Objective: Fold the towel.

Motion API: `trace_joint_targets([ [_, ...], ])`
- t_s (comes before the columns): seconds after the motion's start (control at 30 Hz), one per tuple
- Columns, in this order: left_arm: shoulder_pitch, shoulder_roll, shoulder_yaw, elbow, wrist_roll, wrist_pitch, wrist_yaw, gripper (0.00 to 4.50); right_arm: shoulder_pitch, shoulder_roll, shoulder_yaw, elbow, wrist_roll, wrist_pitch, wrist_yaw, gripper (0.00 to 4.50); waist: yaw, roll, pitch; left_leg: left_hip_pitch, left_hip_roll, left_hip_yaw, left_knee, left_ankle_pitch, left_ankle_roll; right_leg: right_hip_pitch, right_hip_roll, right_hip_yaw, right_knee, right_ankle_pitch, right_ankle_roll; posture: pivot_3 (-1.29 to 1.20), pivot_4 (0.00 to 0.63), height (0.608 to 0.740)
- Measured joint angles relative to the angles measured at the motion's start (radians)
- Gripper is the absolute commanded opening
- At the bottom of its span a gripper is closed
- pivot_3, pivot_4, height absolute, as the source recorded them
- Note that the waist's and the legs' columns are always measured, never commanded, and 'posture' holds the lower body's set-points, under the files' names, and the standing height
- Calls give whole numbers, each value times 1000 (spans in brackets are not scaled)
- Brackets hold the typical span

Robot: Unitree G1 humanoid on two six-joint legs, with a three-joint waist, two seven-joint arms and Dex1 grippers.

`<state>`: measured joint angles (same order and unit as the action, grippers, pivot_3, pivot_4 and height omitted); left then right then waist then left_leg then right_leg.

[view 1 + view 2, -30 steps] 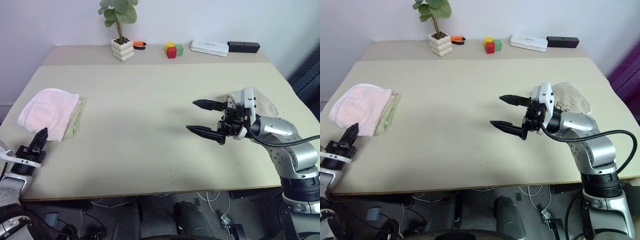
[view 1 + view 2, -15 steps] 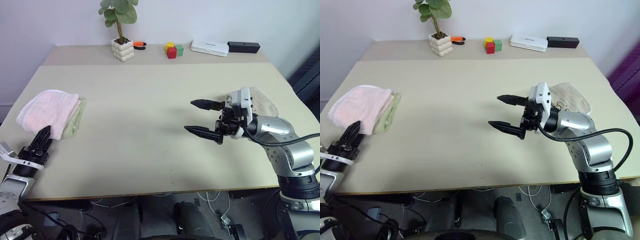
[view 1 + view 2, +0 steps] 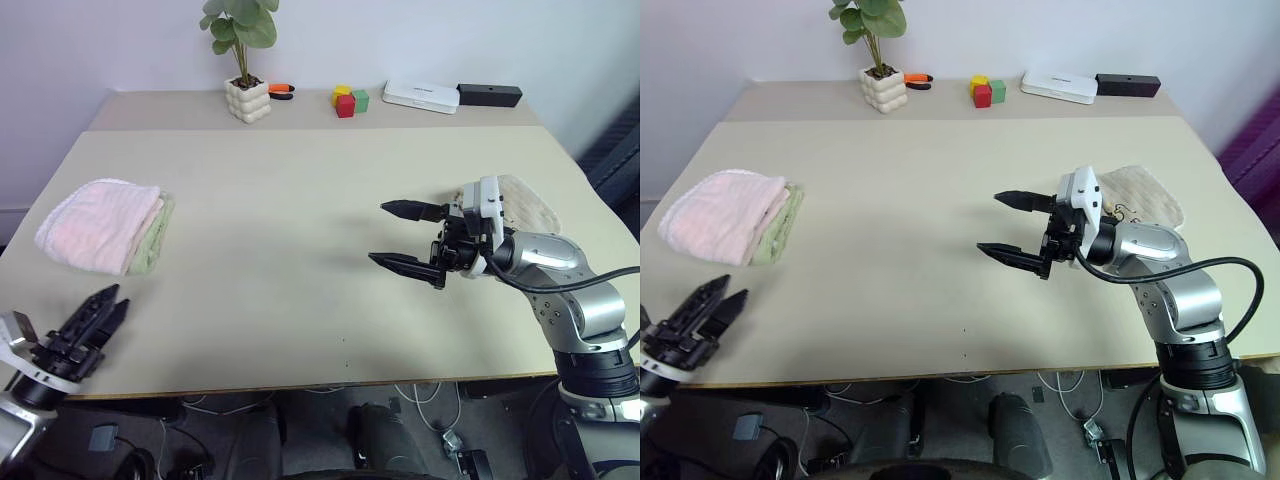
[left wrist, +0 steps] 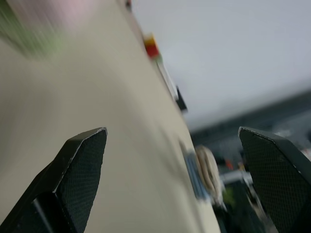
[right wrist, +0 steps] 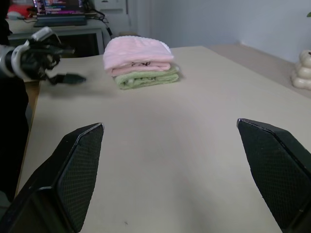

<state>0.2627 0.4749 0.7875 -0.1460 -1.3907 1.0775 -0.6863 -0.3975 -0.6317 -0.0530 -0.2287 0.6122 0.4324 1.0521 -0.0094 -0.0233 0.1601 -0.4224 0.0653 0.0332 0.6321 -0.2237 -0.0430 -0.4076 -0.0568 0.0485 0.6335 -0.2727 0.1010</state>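
The towel is pale pink and lies folded on top of a folded light green towel at the table's left side; it also shows in the right wrist view. My left gripper hovers open and empty at the near left edge of the table, a short way in front of the towel and apart from it. My right gripper is open and empty over the middle right of the table, pointing left toward the towel.
A tan folded towel lies behind my right gripper. On the back shelf stand a potted plant, coloured blocks, a white box and a black box. The table's front edge runs just past my left gripper.
My left gripper, shut close to the towel's near edge a second ago, has opened and pulled back toward the table's front edge. The towel stayed put. The right arm kept still.
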Motion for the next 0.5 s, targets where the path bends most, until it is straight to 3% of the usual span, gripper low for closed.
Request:
trace_joint_targets([
  [0.13,-117,2,-106,-146,38,-72,42,4440,-2,14,0,4,1,0,0,4500,1,0,0,0,0,0,0,0,0,0,0,0,0,0,0,0,150,740],
  [0.27,-320,99,-251,-243,212,-199,55,4440,0,24,-4,24,0,-3,-4,4500,-2,0,0,-1,-1,1,0,0,0,1,1,1,-1,0,0,0,150,740],
  [0.5,-477,205,-379,-164,359,-307,-84,4440,67,24,-56,80,-13,-54,-21,4500,-5,1,0,-1,1,1,-1,0,0,-1,6,2,-1,0,1,0,150,740],
])
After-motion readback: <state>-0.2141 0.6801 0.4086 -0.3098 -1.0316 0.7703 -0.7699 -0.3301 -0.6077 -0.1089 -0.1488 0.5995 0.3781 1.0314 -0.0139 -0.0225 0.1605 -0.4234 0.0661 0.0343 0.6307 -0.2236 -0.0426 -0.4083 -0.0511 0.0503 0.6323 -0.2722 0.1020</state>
